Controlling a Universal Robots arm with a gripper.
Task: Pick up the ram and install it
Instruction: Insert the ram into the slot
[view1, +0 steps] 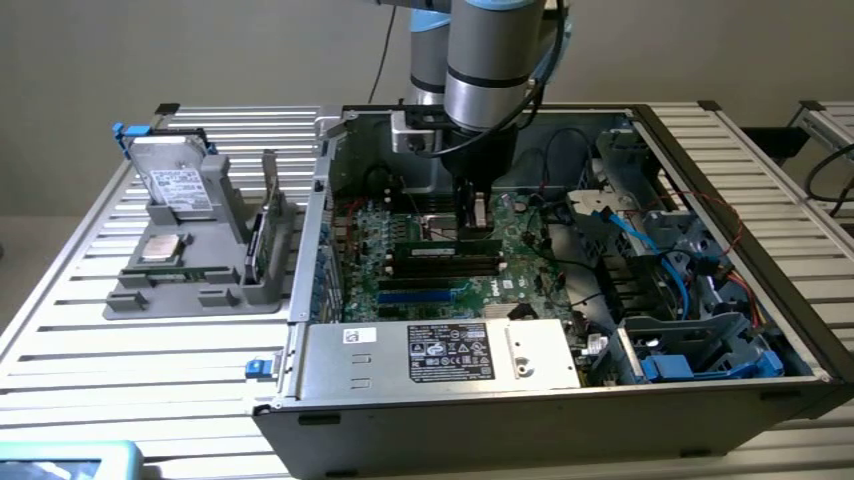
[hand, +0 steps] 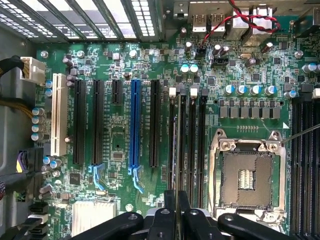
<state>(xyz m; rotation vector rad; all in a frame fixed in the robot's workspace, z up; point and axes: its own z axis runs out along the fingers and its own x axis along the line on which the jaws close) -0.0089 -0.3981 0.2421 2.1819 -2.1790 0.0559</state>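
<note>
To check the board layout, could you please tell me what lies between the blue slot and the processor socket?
In the wrist view: one long black slot, then the black memory slots, with the ram edge-on among them.

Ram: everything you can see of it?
The ram is a slim green board with dark chips, standing on edge inside the open case, along the black memory slots beside the empty CPU socket. The gripper pinches its middle from above. Edge-on in the wrist view, a thin line. Whether it is seated cannot be told.
</note>
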